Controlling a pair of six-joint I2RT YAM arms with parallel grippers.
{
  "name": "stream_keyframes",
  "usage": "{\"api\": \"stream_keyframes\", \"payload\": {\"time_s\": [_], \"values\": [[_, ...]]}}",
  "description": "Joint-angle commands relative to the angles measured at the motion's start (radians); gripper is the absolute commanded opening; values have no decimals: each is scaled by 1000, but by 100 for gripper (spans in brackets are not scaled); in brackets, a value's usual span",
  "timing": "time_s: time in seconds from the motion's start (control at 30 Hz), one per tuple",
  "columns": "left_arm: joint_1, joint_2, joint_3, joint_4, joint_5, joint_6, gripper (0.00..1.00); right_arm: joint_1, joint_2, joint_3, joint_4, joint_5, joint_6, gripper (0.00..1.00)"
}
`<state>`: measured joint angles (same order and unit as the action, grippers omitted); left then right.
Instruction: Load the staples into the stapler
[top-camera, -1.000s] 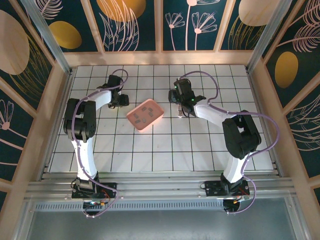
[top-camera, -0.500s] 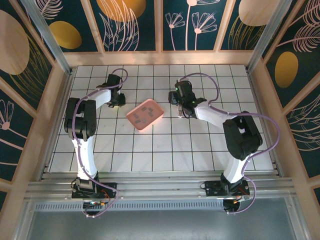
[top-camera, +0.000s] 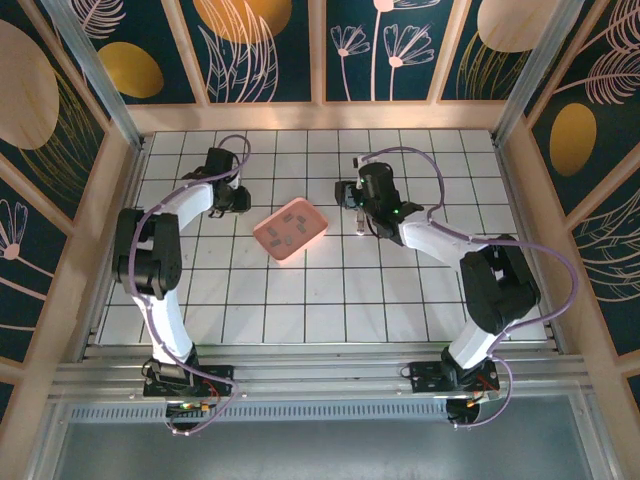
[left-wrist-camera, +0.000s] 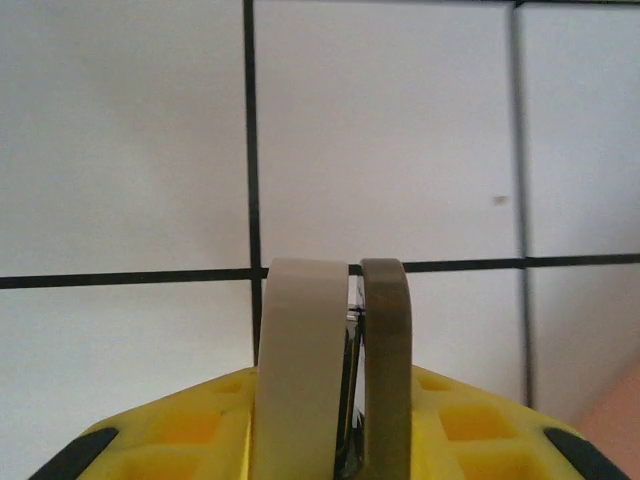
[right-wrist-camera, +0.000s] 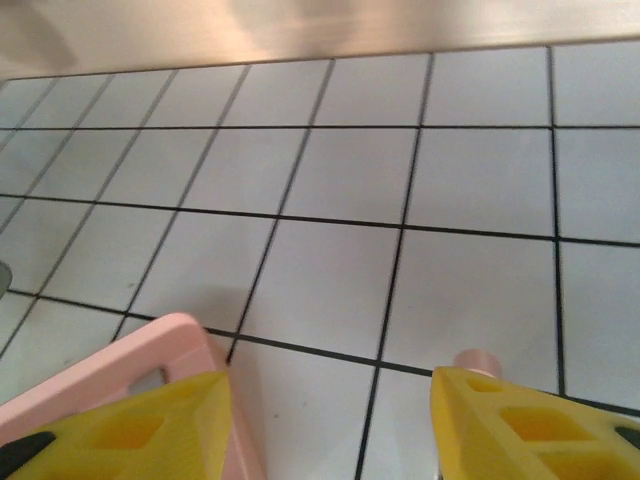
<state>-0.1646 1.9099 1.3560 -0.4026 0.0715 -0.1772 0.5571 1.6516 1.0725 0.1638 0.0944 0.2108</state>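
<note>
Now our left end effector (left-wrist-camera: 350, 290) has closed partway, whether on anything we cannot tell; the right end effector (right-wrist-camera: 330, 385) gapes empty.

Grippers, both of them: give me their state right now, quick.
Left gripper: partly closed; whether on a held thing cannot be told.
Right gripper: open, nothing between its fingers.

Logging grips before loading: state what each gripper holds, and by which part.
Left gripper: part open; whether there is a held thing between its fingers cannot be told. Right gripper: open, holding nothing.
</note>
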Motion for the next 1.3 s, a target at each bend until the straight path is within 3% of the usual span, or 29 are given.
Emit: {"api": "stream_keyframes", "payload": {"time_s": [0.0,0.33,0.5,0.63,0.8,1.03,1.27], "values": [[-3,-121,-43,17,154,93,32,1,-58,-30,101,-113,-100,55],[-2,-373,-167,-18,624,512,30,7,-100,-53,160,-558,-360,53],[-3,-473,-245,-85,829,855,23,33,-77,-10,116,-739,-460,54],[-3,-534,-306,-88,879,1030,21,62,-58,32,46,-800,-559,58],[-6,-538,-299,-213,910,1242,18,101,-17,99,-29,-845,-657,61],[-25,-551,-324,-210,915,1274,19,138,26,167,-135,-956,-805,62],[-30,-544,-321,-199,917,1259,19,144,43,190,-190,-1040,-850,62]]}}
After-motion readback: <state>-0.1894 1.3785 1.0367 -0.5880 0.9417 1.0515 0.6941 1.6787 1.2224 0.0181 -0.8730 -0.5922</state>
